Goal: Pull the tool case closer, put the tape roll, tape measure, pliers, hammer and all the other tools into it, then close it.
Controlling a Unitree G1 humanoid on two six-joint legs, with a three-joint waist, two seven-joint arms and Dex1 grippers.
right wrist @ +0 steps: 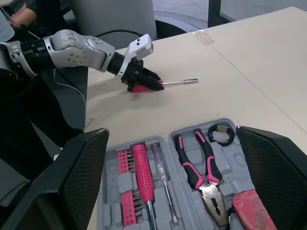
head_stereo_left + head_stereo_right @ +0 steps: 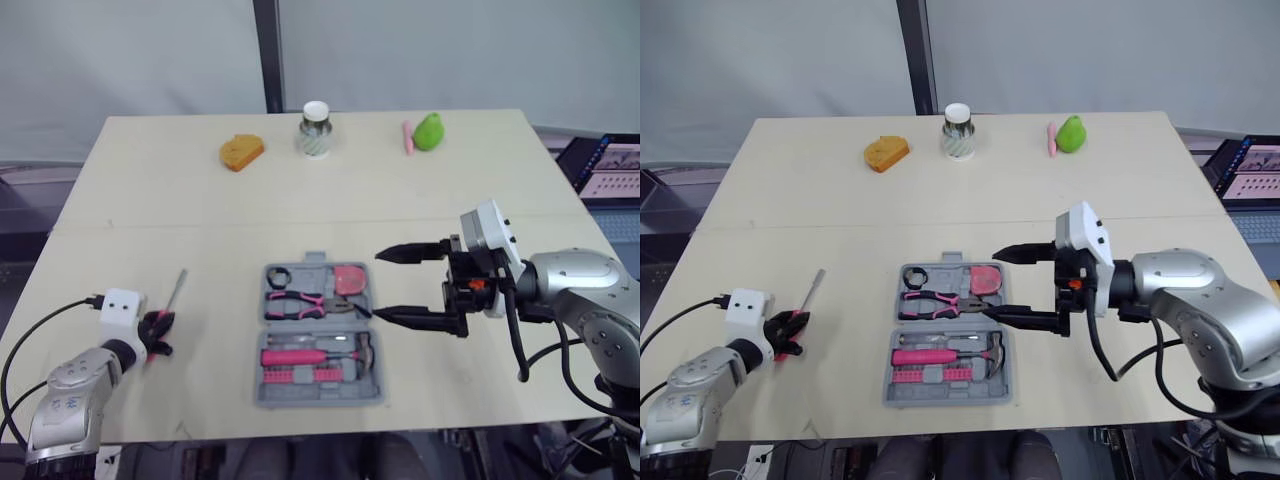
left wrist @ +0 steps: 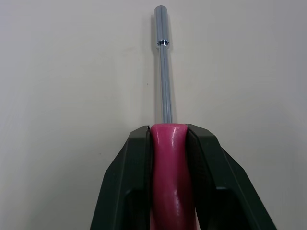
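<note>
While the left gripper (image 2: 156,334), lower left in the frame, clamps the pink handle of a driver (image 3: 166,112), shaft pointing up-frame, the open case (image 2: 320,395) lies well apart at lower centre, so the carry should go toward frame right and falls to the left arm. At the case's right edge the right gripper (image 2: 380,286) hangs wide and empty. The left wrist view shows pads (image 3: 132,172) tight on the handle; the right wrist view shows pliers (image 1: 205,182) already seated.

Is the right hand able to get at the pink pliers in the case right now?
Probably yes: the right hand hangs open beside the open case, and nothing covers the pliers.
</note>
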